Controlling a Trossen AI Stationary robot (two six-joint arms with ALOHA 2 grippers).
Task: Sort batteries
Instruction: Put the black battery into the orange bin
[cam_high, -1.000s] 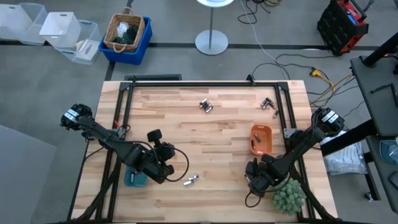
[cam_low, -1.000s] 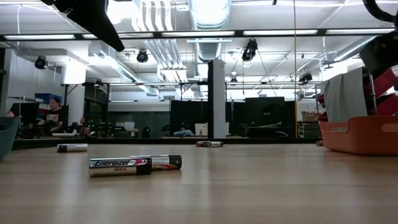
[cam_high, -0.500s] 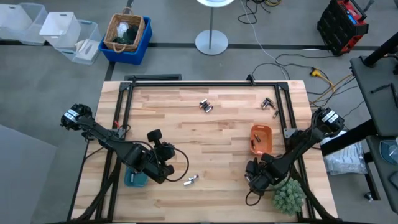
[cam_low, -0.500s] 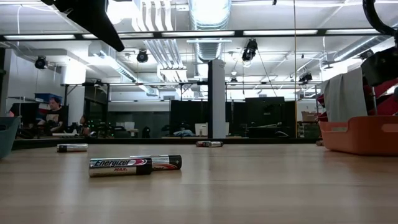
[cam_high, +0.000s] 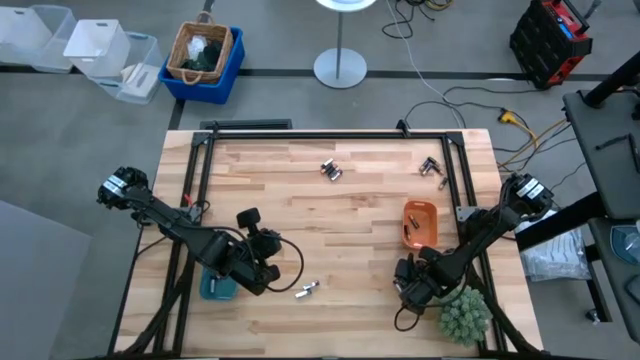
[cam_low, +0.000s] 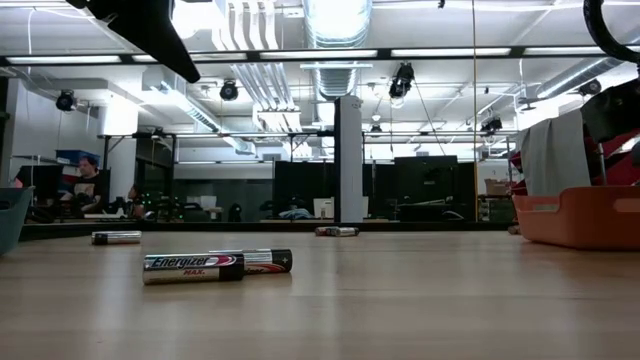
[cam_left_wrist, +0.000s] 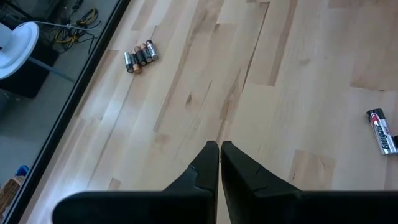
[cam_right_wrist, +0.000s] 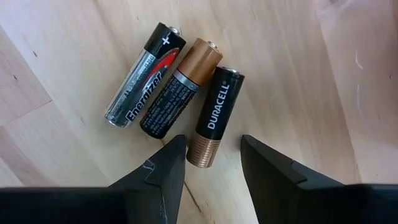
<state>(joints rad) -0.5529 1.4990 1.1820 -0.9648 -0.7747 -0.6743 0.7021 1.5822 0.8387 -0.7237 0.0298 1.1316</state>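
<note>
Three batteries lie side by side on the wood in the right wrist view: an Energizer (cam_right_wrist: 144, 74), a copper-topped one (cam_right_wrist: 180, 87) and a black Duracell (cam_right_wrist: 214, 115). My right gripper (cam_right_wrist: 212, 142) hovers open over them at the table's near right (cam_high: 408, 283), one finger on each side of the Duracell's copper end, touching nothing. My left gripper (cam_left_wrist: 219, 149) is shut and empty near the front left (cam_high: 265, 262). Other batteries lie at the far middle (cam_high: 331, 171), the far right (cam_high: 432, 166) and the near middle (cam_high: 306, 290).
An orange tray (cam_high: 420, 222) stands beyond my right gripper, and a teal tray (cam_high: 213, 287) sits by my left gripper. A green tufted thing (cam_high: 463, 315) sits at the near right corner. Black frame rails (cam_high: 330, 133) run along the table's far and side edges.
</note>
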